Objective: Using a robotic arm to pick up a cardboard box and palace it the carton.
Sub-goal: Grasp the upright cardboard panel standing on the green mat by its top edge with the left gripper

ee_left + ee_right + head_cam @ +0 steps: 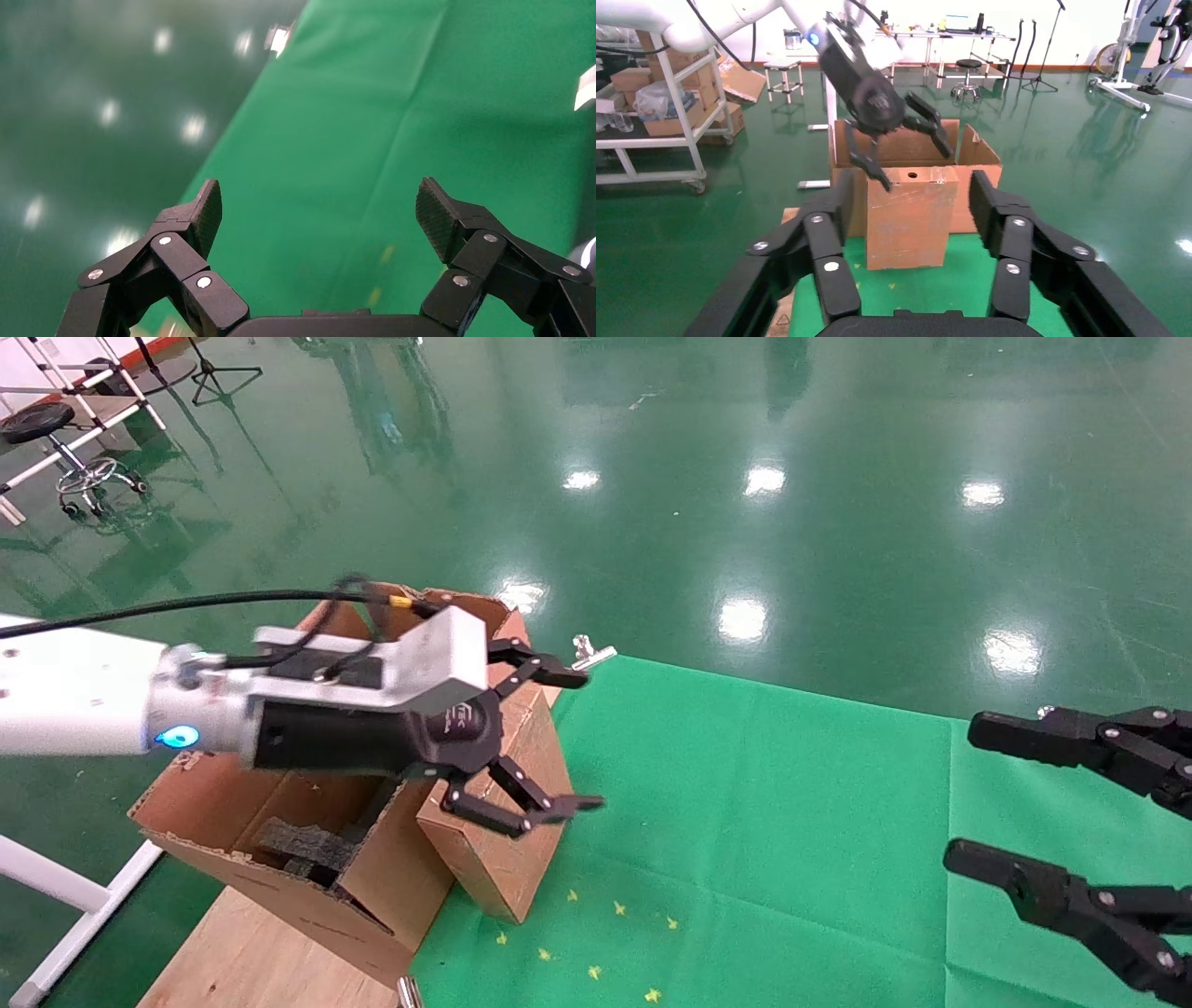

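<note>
Head view: the left gripper (pixel 577 740) of the robotic arm (pixel 84 700) hangs spread wide and empty above the cardboard box (pixel 503 803), which stands upright on the edge of the green worktop (pixel 764 840), leaning against the carton (pixel 307 859); black foam (pixel 303 845) shows inside the carton. The right gripper (pixel 959 794) hovers partly open at the worktop's right side, well apart from the box. Left wrist view: the fingertips (pixel 209 208) stand far apart with only green cloth between them. Right wrist view: the box (pixel 911 217) stands outside the carton (pixel 975 151), touching its front wall, with the left gripper (pixel 916 158) open just above its top edge.
</note>
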Available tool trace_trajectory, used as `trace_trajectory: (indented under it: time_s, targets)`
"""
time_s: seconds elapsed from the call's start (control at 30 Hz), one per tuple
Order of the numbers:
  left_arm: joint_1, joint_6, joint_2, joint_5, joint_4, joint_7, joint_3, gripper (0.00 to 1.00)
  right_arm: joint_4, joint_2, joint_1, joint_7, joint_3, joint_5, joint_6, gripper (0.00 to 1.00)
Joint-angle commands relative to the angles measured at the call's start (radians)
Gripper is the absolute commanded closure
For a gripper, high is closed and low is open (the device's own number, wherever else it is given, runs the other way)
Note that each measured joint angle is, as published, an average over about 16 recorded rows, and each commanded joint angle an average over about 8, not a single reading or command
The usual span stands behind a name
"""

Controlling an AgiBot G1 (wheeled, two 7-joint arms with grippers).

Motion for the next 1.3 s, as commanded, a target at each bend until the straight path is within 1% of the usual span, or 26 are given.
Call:
trace_trajectory:
  time_s: [0.03, 0.13, 0.27, 0.4, 0.5, 0.7, 0.97, 1.13, 1.3]
  targets:
    - [-0.040, -0.022, 0.006, 0.098, -0.002, -0.048, 0.030, 0.00, 0.000, 0.000, 0.000, 0.000, 0.000, 0.000, 0.000, 1.00]
    - [-0.102, -0.022, 0.013, 0.212, -0.002, -0.193, 0.064, 0.00, 0.000, 0.000, 0.000, 0.000, 0.000, 0.000, 0.000, 1.00]
    - [-0.174, 0.012, 0.026, 0.328, -0.004, -0.386, 0.102, 0.00, 0.000, 0.000, 0.000, 0.000, 0.000, 0.000, 0.000, 1.00]
    - [-0.236, 0.070, 0.045, 0.407, -0.006, -0.543, 0.133, 0.00, 0.000, 0.000, 0.000, 0.000, 0.000, 0.000, 0.000, 1.00]
    - [-0.272, 0.113, 0.059, 0.444, -0.008, -0.626, 0.153, 0.00, 0.000, 0.000, 0.000, 0.000, 0.000, 0.000, 0.000, 1.00]
    - [-0.299, 0.163, 0.084, 0.483, -0.009, -0.740, 0.190, 0.00, 0.000, 0.000, 0.000, 0.000, 0.000, 0.000, 0.000, 1.00]
    - [-0.290, 0.166, 0.115, 0.532, -0.007, -0.849, 0.241, 0.00, 0.000, 0.000, 0.000, 0.000, 0.000, 0.000, 0.000, 1.00]
    - [-0.278, 0.156, 0.128, 0.556, -0.006, -0.908, 0.263, 0.00, 0.000, 0.000, 0.000, 0.000, 0.000, 0.000, 0.000, 1.00]
    - [-0.261, 0.148, 0.135, 0.564, -0.005, -0.941, 0.277, 0.00, 0.000, 0.000, 0.000, 0.000, 0.000, 0.000, 0.000, 1.00]
